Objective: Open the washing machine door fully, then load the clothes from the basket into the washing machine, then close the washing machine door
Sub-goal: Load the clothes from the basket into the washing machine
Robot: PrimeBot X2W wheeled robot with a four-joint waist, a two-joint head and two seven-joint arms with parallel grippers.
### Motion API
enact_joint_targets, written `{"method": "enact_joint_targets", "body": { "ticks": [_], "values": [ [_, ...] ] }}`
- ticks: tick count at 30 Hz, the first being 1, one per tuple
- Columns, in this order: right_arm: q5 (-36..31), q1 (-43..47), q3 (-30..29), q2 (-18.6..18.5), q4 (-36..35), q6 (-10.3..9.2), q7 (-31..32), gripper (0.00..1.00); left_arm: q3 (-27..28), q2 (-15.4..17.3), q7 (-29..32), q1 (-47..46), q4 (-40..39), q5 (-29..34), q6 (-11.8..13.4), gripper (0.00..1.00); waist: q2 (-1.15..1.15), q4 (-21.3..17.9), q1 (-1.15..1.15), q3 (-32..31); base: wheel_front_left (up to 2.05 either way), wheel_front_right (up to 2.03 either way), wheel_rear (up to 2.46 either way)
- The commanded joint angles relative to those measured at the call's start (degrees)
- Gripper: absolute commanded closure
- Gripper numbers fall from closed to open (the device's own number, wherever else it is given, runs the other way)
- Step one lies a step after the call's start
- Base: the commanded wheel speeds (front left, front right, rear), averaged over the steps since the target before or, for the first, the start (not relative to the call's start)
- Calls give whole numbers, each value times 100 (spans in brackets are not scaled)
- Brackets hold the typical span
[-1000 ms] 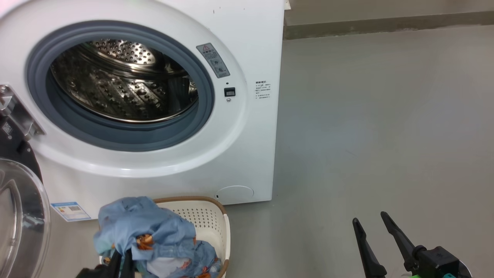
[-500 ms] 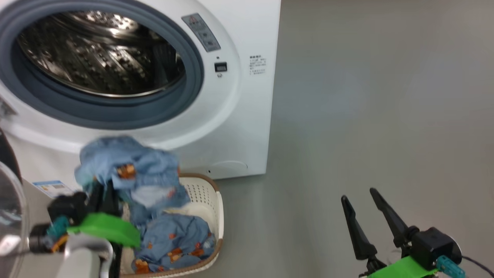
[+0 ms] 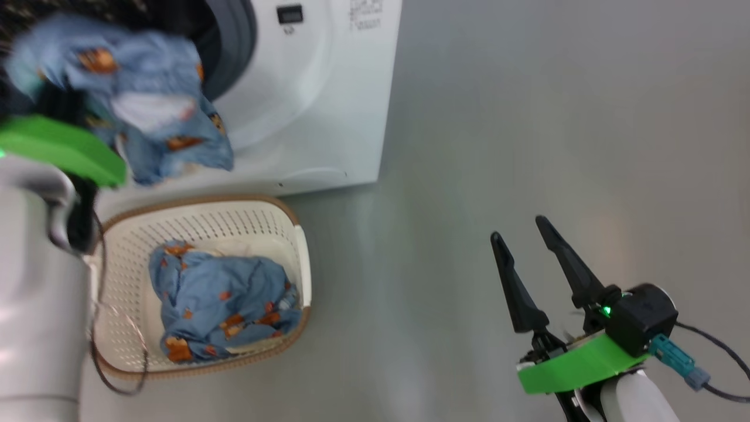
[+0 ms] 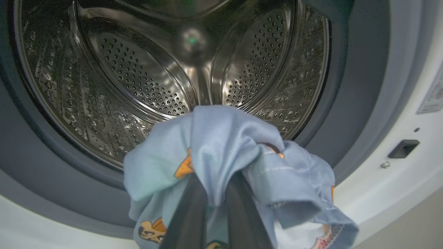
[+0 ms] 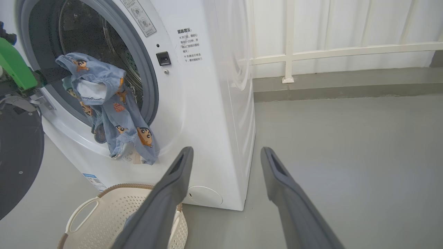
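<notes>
Blue clothes (image 4: 221,138) sit clamped in the left claw (image 4: 214,193), washing machine drum (image 4: 138,79) straight ahead. Right claw (image 3: 518,228) gapes, farther away.

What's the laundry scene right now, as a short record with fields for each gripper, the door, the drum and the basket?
left gripper: shut on held garment, at the drum mouth
right gripper: open, empty, above the floor
washing machine door: open
drum: nothing visible inside
basket: holds a second garment
</notes>
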Motion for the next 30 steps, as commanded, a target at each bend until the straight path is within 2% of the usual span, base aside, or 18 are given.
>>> {"method": "enact_joint_targets", "body": {
  "ticks": [1,11,12,14,19,25,30],
  "values": [
    [85,-145,187,-7,-101,51,-54,0,127,338,91,-310,-50,-61,-29,100,0,-310,0,727,0,0,0],
    [482,-668,494,-7,-165,51,-72,0,22,1361,1618,-1826,431,-454,-62,100,0,-854,0,1644,0,0,0],
    [482,-668,494,-7,-165,51,-72,0,22,1361,1618,-1826,431,-454,-62,100,0,-854,0,1644,0,0,0],
    [557,-748,559,-7,-171,51,-72,0,-1,1558,1930,-2015,461,-516,-63,100,0,-964,0,1782,0,0,0],
    [706,-886,691,-7,-164,51,-72,0,61,1970,2253,-2376,406,-599,-63,100,0,-1212,0,2003,0,0,0],
    [821,-950,786,-7,-185,51,-73,0,74,2289,2269,-2748,337,-512,25,100,0,-1441,0,2190,0,0,0],
    [871,-948,809,-7,-210,51,-73,0,15,2479,1540,-3028,94,-197,254,100,0,-1513,0,2303,0,0,0]
  ]
}}
